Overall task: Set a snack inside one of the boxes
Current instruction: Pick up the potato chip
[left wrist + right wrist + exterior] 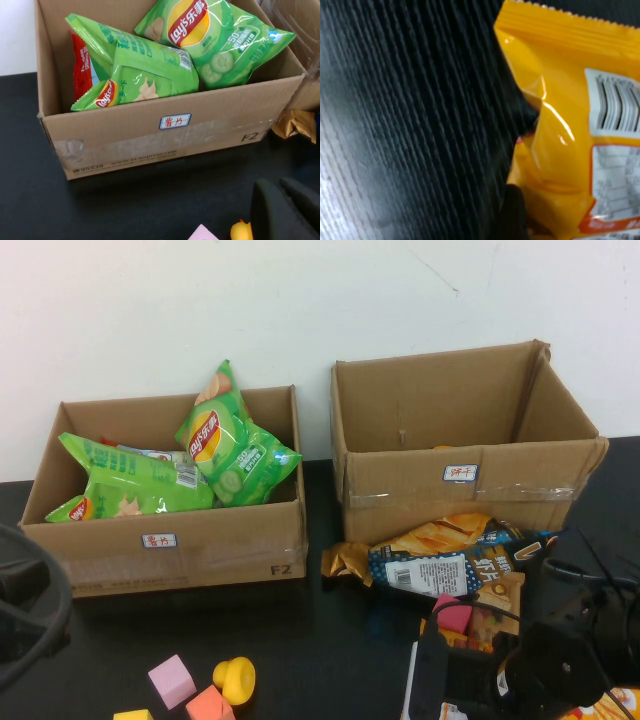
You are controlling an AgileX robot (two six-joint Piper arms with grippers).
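Right gripper (560, 680): low at the desk's near right corner, over an orange snack bag (570, 130); the wrist view shows the bag lying on the black desk (330, 640) with a dark fingertip (512, 215) at its edge; whether the jaws are apart or clamped cannot be told.
Left gripper (285, 210): near the desk's near left edge, above the toys, touching nothing; its jaws are shut.
Toys: pink block (171, 681), yellow duck (234, 678) and orange block (208, 705) clustered at the near edge, left of centre.
Snack pile (450, 565): orange and dark blue packets heaped on the desk right of centre, touching the front of the right box.
Left box (170, 545): toward the far left, open, holding green Lay's bags (225, 445) that lean on each other; a small label on its front.
Right box (460, 490): toward the far right, open, beside the left box; little of its inside is visible.
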